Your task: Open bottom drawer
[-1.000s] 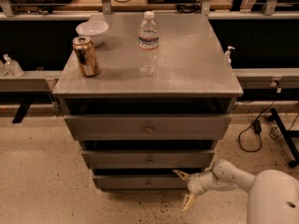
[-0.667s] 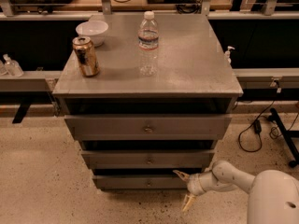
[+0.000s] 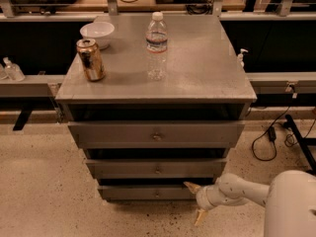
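The bottom drawer is the lowest grey front of the cabinet, with a tiny round knob at its centre and a dark gap above it. My gripper is low at the drawer's right end, on a white arm coming in from the lower right. It is open: one tan finger lies against the top right corner of the drawer front, the other points down toward the floor. The fingers hold nothing.
On the cabinet top stand a water bottle, a soda can and a white bowl. The middle drawer and top drawer sit above. Black cables lie on the speckled floor at right.
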You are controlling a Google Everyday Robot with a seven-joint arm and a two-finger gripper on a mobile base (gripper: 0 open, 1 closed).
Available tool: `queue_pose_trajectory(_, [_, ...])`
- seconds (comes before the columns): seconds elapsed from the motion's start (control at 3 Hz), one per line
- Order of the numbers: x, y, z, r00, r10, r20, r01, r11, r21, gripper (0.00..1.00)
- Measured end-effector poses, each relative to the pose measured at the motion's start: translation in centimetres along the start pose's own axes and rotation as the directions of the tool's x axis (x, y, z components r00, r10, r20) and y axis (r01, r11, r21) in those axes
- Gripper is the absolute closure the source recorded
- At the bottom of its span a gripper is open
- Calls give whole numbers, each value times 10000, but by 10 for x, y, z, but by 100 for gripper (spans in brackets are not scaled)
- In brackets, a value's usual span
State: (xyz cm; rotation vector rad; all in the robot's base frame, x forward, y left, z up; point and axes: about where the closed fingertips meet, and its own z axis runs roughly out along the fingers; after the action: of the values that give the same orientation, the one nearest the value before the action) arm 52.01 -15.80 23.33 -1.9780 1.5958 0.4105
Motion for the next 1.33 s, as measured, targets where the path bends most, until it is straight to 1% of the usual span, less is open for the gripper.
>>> queue_pose_trajectory(0.33, [30, 2, 3, 9949, -71, -1009, 105, 9994, 328, 0])
queue_pose_trajectory(0.67, [56, -22, -7, 9873, -334, -1553, 464, 9956, 813, 0])
queue_pose_trajectory(1.0, [66, -40, -13, 9781, -612, -1992, 835, 9909, 1058, 0])
queue_pose_trajectory(1.33, [79, -50, -7, 9723, -522, -2279, 887, 9842, 1531, 0])
